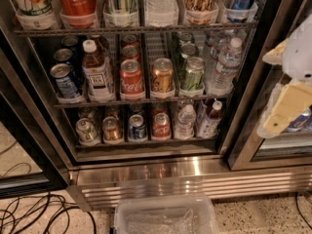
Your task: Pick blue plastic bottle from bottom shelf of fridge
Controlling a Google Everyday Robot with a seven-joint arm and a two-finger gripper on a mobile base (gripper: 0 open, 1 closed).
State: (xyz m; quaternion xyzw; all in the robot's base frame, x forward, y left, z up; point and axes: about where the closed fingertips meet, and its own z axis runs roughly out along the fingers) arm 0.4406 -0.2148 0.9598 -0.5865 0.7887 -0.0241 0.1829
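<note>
Approach stage of the pick, door open. The blue plastic bottle stands upright at the right end of the bottom shelf of the fridge, just beside a clear water bottle, with 4 cans in a row further left; nothing holds it. The gripper hangs at the right edge of the view, outside the cabinet, above shelf height and well apart from the bottle; it is open. Judged next move: descend to the bottom shelf, enter leftward past the door frame; close on the bottle without nudging its neighbour.
</note>
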